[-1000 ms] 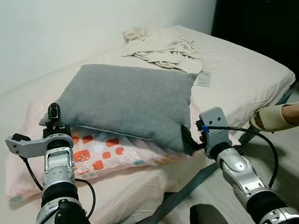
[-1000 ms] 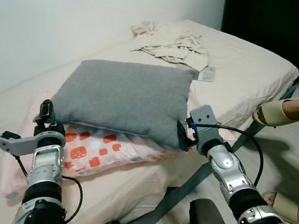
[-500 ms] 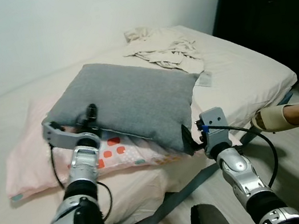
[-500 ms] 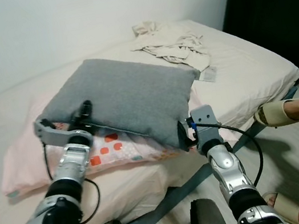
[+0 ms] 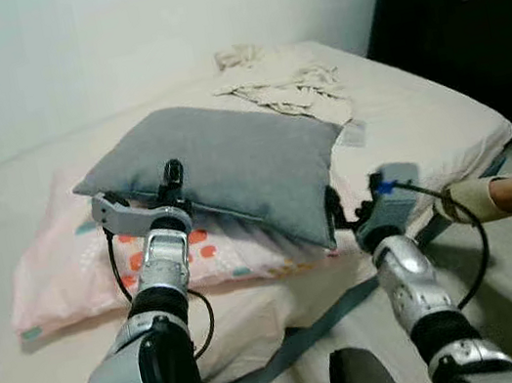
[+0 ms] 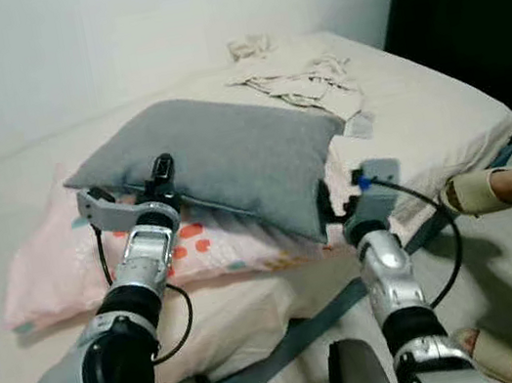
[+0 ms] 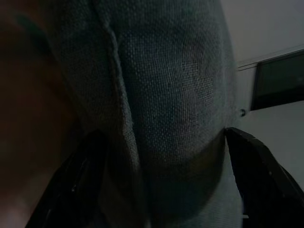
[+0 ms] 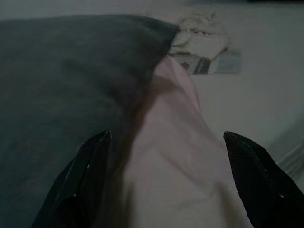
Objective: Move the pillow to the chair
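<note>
**Grey pillow on the bed: two-sided grasp, risks noted**

While the grey pillow [image 5: 228,172] lies tilted on a pink patterned pillow [image 5: 62,275] on the bed [image 5: 422,122], both grippers stand at its near edges.

Left eye view: left gripper [image 5: 172,178] rests against the near-left edge of the grey pillow; right gripper [image 5: 337,212] sits at the near-right corner, just beside the pink one. Crumpled cloth [image 5: 282,83] lies well beyond. A person's sandalled foot [image 5: 495,197] is near the right arm. No chair is visible.

Right eye view: same layout; left gripper [image 6: 162,173] on the grey fabric, right gripper [image 6: 330,206] at the corner seam.

Left wrist view: fingers [image 7: 78,183] spread, the grey pillow's edge bulging between them, not yet pinched.

Right wrist view: fingers [image 8: 85,175] spread; the boundary of grey and pink fabric falls between them.

Judged risks: the right gripper, closing here, may catch the pink pillow as well, or only the pink one, and drag it along. A shallow bite on soft stuffing may slip on lifting. Turning away with the load could brush the foot.
</note>
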`<state>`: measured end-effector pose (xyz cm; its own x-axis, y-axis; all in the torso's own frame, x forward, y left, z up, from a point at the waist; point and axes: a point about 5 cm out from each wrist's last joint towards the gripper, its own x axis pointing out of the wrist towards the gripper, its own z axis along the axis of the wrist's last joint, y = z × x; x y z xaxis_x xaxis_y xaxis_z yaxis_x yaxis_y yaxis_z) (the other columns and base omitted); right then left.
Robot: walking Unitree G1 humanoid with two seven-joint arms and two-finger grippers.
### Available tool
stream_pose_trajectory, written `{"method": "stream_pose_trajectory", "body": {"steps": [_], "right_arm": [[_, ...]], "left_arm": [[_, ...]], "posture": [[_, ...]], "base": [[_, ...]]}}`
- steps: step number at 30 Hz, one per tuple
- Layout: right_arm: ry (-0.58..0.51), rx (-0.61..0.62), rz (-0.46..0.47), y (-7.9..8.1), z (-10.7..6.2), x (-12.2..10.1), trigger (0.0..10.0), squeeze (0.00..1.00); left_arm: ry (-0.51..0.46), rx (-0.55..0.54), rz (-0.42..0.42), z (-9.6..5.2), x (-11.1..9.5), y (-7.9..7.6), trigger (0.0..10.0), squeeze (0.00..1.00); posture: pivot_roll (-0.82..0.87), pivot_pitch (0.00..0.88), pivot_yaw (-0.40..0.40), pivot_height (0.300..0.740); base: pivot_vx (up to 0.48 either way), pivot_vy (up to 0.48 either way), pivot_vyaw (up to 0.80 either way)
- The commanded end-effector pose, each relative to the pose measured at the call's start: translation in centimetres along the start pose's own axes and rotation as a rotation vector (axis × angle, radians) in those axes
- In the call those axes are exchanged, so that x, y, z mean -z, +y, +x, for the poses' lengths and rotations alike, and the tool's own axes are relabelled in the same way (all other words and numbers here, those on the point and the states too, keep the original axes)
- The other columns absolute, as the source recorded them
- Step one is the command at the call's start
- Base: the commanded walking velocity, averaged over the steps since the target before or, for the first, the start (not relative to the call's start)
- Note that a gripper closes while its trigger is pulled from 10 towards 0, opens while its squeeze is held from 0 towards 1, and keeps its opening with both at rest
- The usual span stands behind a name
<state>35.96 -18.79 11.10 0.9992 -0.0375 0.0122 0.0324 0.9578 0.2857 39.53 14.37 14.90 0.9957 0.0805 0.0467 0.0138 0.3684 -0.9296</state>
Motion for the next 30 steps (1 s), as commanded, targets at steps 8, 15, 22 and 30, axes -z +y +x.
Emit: {"method": "stream_pose_trajectory", "body": {"steps": [8,15,22,30], "right_arm": [[-0.012,-0.029,0.348,0.5,1.3,-1.0,10.0,0.0],[-0.045,-0.054,0.463,0.4,2.1,-2.1,10.0,0.0],[0.049,-0.233,0.46,2.8,2.2,-1.2,10.0,0.0],[0.345,-0.219,0.182,5.0,1.5,2.5,10.0,0.0]], "left_arm": [[-0.034,-0.077,0.049,-0.1,-1.0,1.1,0.0,0.0],[-0.033,-0.06,0.05,-0.2,-0.9,1.2,0.0,0.0],[-0.03,-0.046,0.1,-0.4,-1.0,1.4,0.0,0.0],[-0.044,-0.06,0.092,-0.7,-1.4,2.2,0.0,0.0]], "posture": [[0.0,0.134,0.005,0.591],[0.01,0.138,0.001,0.591],[0.03,0.141,-0.005,0.591],[0.03,0.149,-0.006,0.591]], "base": [[0.0,0.0,0.0],[0.0,0.0,0.0],[0.0,0.0,0.0],[0.0,0.0,0.0]]}}
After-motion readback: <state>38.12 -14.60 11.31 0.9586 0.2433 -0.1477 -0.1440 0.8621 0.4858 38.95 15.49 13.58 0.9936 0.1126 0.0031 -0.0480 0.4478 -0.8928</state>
